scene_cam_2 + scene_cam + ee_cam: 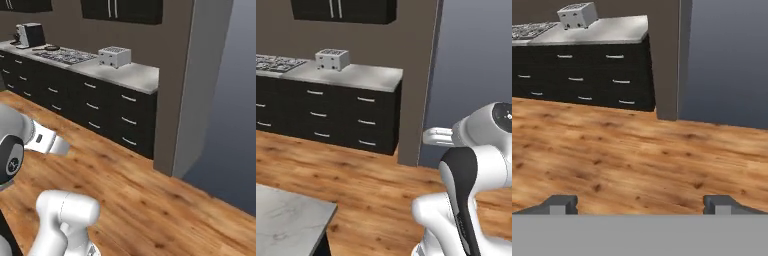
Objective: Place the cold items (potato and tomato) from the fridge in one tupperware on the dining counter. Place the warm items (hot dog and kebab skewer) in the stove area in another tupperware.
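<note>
A: Four items wanted, none logged: no potato, tomato, hot dog or skewer to be seen, no tupperware either, so their whereabouts cannot be told from here. Judged progress: nothing visibly placed, all still to fetch.

B: Landmark?

A: Toaster (pixel 332 59). Left base view: it stands on a grey counter (pixel 363 76), stove (pixel 273 63) just to its left, black drawers (pixel 331 119) beneath, dark upper cabinet (pixel 343 10) above. Right of the toaster, past the counter end, a brown wall post (pixel 423 80), then a tall blue-grey panel (pixel 476 55), possibly the fridge. Wood floor (pixel 356 180) well in front; a marbled counter corner (pixel 286 220) nearer still.

B: Right base view?

A: Toaster (pixel 114 56) again, stove (pixel 65 55) to its left, a dark coffee machine (pixel 30 35) further left. Floor bare between toaster side and arm.

B: Hand view?

A: Toaster (pixel 577 15) far off at upper left, floor below it. Gripper (pixel 640 204) spread wide, nothing between the fingertips (pixel 559 204).

B: Remaining?

A: Likely drive to the fridge, open it, start on the cold pair.
</note>
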{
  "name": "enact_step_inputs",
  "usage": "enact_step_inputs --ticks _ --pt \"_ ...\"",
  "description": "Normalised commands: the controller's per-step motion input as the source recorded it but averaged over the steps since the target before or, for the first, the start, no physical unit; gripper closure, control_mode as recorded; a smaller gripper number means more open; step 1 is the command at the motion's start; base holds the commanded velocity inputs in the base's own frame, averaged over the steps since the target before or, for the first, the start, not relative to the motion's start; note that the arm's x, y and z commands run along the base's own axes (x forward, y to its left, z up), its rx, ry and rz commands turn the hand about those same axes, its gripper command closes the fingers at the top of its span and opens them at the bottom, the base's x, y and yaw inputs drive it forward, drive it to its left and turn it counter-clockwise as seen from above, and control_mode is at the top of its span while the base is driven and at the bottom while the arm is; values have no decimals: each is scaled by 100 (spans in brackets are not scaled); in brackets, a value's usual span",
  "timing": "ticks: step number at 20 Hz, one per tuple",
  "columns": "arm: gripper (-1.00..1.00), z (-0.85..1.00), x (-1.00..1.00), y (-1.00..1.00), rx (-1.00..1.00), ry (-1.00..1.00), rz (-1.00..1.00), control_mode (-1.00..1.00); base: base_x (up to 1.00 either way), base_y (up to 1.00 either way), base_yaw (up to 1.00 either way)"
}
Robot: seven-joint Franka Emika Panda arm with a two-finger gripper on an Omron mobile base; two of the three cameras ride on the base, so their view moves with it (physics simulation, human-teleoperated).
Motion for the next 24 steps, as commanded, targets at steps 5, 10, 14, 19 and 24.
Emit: enact_step_inputs --ticks 5,10,14,19,24 --pt "-100 0 0 0 0 0 0 100 100 -39 78" --pt "-100 0 0 0 0 0 0 100 100 -41 69" --pt "-100 0 0 0 0 0 0 100 100 -43 52" --pt "-100 0 0 0 0 0 0 100 100 -42 38" --pt "-100 0 0 0 0 0 0 100 100 -38 21"
